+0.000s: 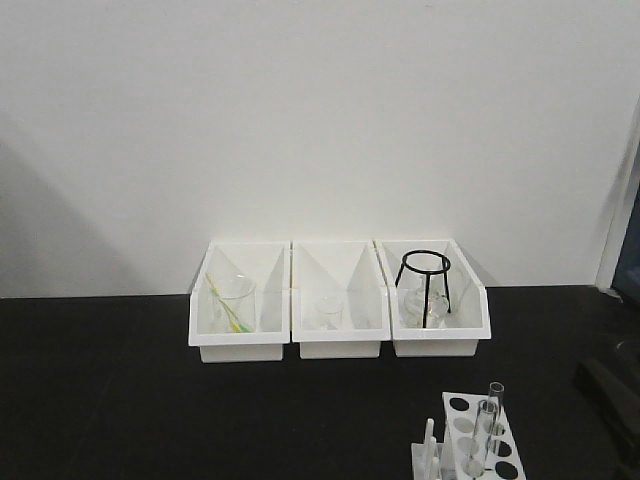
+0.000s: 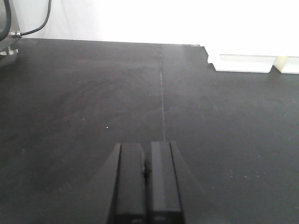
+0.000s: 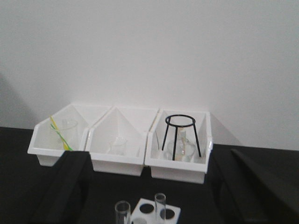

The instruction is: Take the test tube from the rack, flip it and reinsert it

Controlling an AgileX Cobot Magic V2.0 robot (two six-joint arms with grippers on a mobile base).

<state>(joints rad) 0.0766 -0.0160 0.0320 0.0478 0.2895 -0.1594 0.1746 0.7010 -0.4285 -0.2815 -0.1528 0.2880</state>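
With the left gripper (image 2: 146,186) closed on nothing and the right gripper (image 3: 149,186) wide open, a tilted grasp may crack the test tube (image 1: 492,425) in the rack (image 1: 478,440), lower right.

A: Bins on the surface (image 1: 100,400)?
B: Three white bins, side by side: left bin (image 1: 240,300), middle bin (image 1: 340,300), right bin (image 1: 440,300).
A: Racks?
B: One white rack (image 1: 480,440).
A: Test tubes?
B: Two clear tubes in the right wrist view: first tube (image 3: 122,212), second tube (image 3: 160,205).
A: Other glassware?
B: One beaker (image 1: 232,303) in the left bin, one small beaker (image 1: 328,312) in the middle.
A: Stands?
B: One black wire tripod (image 1: 425,281).
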